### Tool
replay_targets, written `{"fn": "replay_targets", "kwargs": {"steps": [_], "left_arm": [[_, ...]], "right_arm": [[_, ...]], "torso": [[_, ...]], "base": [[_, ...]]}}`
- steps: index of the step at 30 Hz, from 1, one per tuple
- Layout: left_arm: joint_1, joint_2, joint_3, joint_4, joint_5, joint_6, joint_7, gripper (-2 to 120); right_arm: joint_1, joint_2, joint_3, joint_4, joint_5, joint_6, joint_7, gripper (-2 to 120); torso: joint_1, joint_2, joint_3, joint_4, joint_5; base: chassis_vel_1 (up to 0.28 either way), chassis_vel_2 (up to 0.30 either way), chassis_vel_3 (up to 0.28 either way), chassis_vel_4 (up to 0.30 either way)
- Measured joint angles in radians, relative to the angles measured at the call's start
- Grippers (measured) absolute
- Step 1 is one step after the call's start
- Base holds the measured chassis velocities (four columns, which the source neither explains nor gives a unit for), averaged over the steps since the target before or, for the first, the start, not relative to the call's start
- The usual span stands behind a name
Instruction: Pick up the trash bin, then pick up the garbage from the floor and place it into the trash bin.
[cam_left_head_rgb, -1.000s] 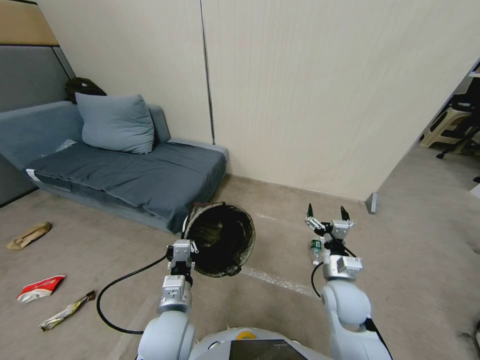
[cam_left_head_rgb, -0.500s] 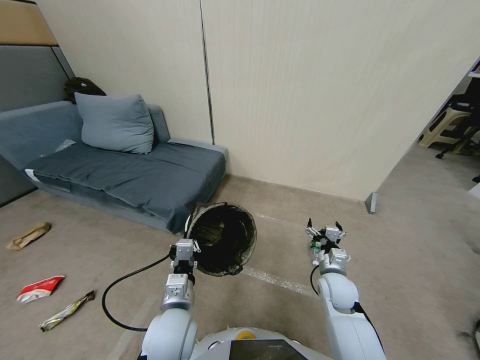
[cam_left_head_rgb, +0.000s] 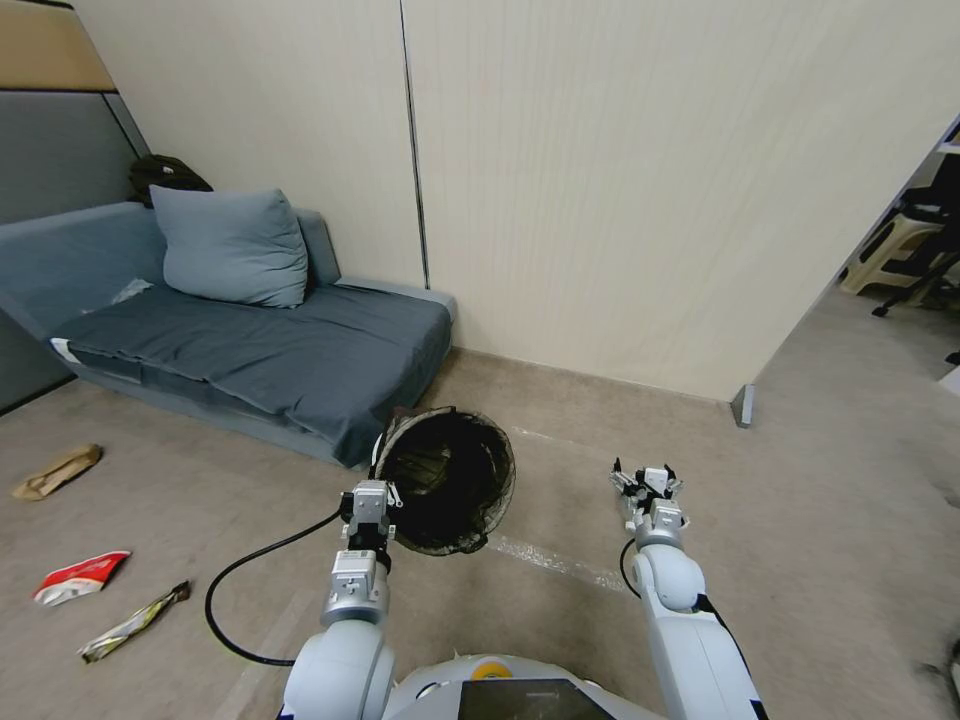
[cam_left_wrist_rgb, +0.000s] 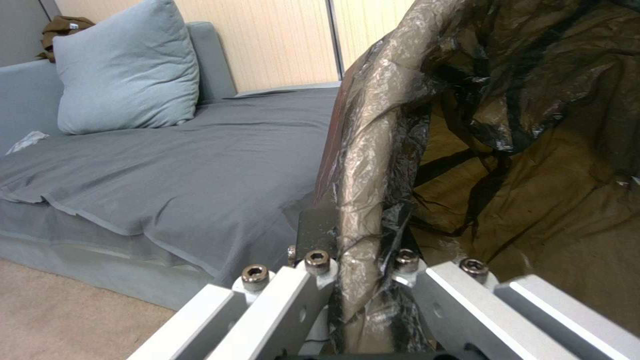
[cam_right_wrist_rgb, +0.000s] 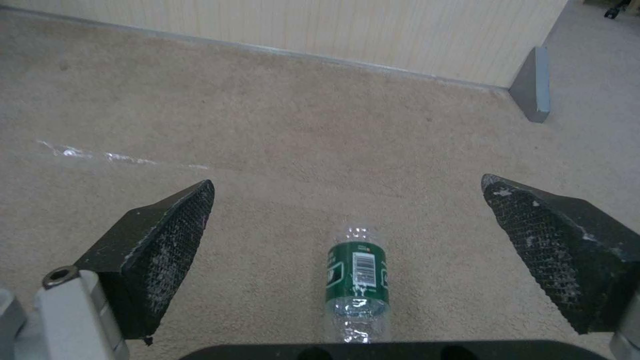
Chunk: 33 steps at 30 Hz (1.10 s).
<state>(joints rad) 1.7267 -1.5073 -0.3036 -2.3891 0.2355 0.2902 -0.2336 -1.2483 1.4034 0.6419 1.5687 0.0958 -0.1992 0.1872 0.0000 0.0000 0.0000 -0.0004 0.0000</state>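
My left gripper (cam_left_head_rgb: 375, 497) (cam_left_wrist_rgb: 360, 260) is shut on the rim of the trash bin (cam_left_head_rgb: 450, 480), which hangs tilted with its black-lined mouth (cam_left_wrist_rgb: 507, 100) facing me. My right gripper (cam_left_head_rgb: 645, 470) is low over the carpet and open. In the right wrist view a small clear bottle with a green label (cam_right_wrist_rgb: 357, 280) lies on the floor between and just behind its wide-spread fingers (cam_right_wrist_rgb: 167, 235), touching neither. More garbage lies far left on the floor: a brown paper bag (cam_left_head_rgb: 58, 470), a red-and-white packet (cam_left_head_rgb: 80, 577) and a yellow wrapper (cam_left_head_rgb: 133, 622).
A grey sofa (cam_left_head_rgb: 250, 350) with a pillow (cam_left_head_rgb: 232, 245) stands just behind the bin. A beige wall runs across the back and ends at a partition foot (cam_left_head_rgb: 742, 405). A black cable (cam_left_head_rgb: 240, 580) loops through the air by my left arm. A shiny tape strip (cam_left_head_rgb: 555, 562) crosses the carpet.
My right arm has dropped towards the floor, bringing the open gripper down around the bottle. The left gripper keeps its hold on the bin, which has barely moved.
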Motion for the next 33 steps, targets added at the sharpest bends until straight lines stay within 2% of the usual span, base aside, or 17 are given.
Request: {"fn": "replay_targets", "kwargs": {"steps": [2, 6, 20, 33], "left_arm": [[0.001, 0.001, 0.006, 0.0, 0.002, 0.0, -0.001, 0], [0.002, 0.001, 0.011, 0.0, 0.005, 0.0, -0.002, 0], [0.021, 0.005, 0.018, -0.004, 0.02, -0.001, -0.005, 0], [0.027, 0.005, 0.022, -0.005, 0.028, -0.002, -0.006, 0]], "right_arm": [[0.034, -0.028, -0.001, -0.058, 0.039, -0.043, -0.005, 100], [0.055, -0.042, -0.001, -0.092, 0.056, -0.069, -0.016, 100], [0.126, -0.068, -0.014, -0.205, 0.059, -0.081, -0.033, 100], [0.183, -0.087, -0.022, -0.315, 0.132, -0.123, -0.043, 100]], "torso": [[0.0, 0.0, 0.0, 0.0003, 0.0003], [0.0, 0.0, 0.0, 0.0003, 0.0003], [0.0, 0.0, 0.0, 0.0005, 0.0], [0.0, 0.0, 0.0, 0.0005, 0.0]], "base": [[0.0, 0.0, 0.0, 0.0], [0.0, 0.0, 0.0, 0.0], [0.0, 0.0, 0.0, 0.0], [0.0, 0.0, 0.0, 0.0]]}}
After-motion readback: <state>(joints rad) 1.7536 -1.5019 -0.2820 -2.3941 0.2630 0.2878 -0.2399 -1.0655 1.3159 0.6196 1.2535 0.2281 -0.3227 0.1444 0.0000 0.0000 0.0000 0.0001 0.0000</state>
